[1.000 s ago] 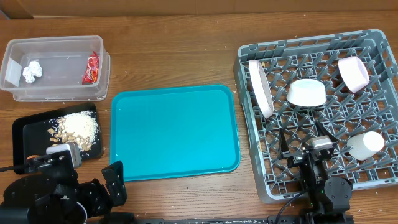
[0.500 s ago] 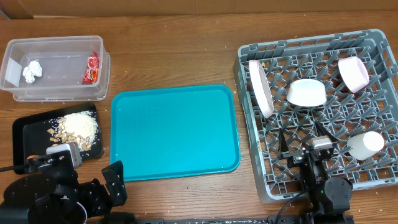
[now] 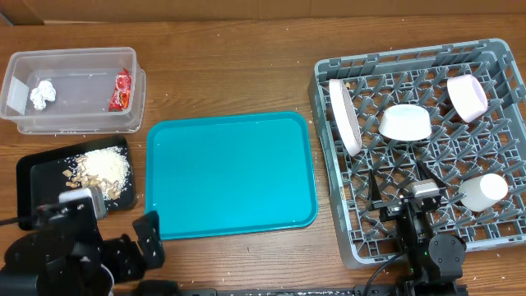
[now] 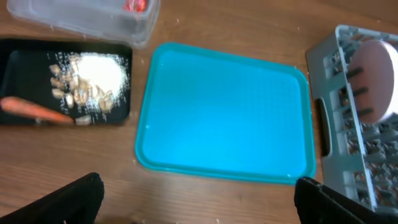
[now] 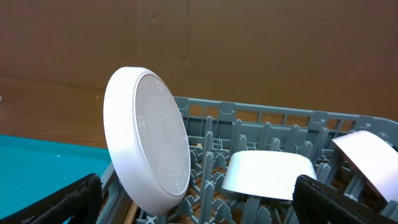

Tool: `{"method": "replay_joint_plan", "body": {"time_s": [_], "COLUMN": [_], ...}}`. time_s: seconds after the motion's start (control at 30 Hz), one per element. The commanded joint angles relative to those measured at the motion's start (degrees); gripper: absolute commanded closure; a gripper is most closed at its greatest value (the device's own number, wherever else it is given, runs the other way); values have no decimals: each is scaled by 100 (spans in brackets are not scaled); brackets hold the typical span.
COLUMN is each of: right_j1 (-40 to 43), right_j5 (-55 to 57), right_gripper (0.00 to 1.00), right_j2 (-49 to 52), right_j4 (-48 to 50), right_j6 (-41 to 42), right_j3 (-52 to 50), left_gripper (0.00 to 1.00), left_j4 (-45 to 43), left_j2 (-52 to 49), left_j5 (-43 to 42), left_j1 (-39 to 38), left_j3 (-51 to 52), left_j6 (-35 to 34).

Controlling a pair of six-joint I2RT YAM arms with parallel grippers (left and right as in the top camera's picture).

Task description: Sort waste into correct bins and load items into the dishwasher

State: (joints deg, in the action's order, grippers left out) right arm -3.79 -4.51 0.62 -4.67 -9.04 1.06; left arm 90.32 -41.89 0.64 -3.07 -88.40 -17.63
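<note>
The clear tub [image 3: 72, 115] at the far left holds the paper ball [image 3: 41, 94] and the red wrapper [image 3: 122, 90]. The black tray [image 3: 31, 168] in front of it holds beige scraps with white crumbs [image 3: 103, 168] and the carrot [image 4: 34, 111]. The grey dish rack [image 3: 353, 238] at the right holds the upright white plate [image 3: 343, 115], a white bowl, a pale pink bowl and the pale cup [image 3: 483, 191]. The chopsticks do not show clearly. My left gripper [image 4: 199, 211] is open and empty at the table's front left. My right gripper [image 5: 199, 208] is open and empty over the rack's front.
The teal serving tray [image 3: 230, 173] lies bare in the middle between the bins and the rack. White crumbs dot the wood near the tub. A cardboard wall stands behind the table in the right wrist view [image 5: 249, 50].
My left arm has shifted slightly to the left. The right arm and all objects have not moved.
</note>
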Motion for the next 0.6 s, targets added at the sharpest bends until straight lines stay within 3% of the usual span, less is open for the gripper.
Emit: {"method": "replay_joint_plan", "body": {"time_s": [0.0, 0.4, 0.57], "right_j1": [17, 17, 17], "right_j5": [-22, -22, -22], "right_gripper": [0, 0, 0], "right_j2": [-46, -46, -46], "right_j4": [26, 26, 24], "right_j6": [22, 22, 22], "right_j3": [-57, -57, -57], "left_gripper": [0, 0, 0], "left_j4": [-802, -4468, -5689], "left_j2": [308, 2474, 3279], "left_j5": [92, -92, -214], "left_j1": [186, 372, 378], "left_j3": [529, 4715, 6002], "left_j6": [662, 973, 1147]}}
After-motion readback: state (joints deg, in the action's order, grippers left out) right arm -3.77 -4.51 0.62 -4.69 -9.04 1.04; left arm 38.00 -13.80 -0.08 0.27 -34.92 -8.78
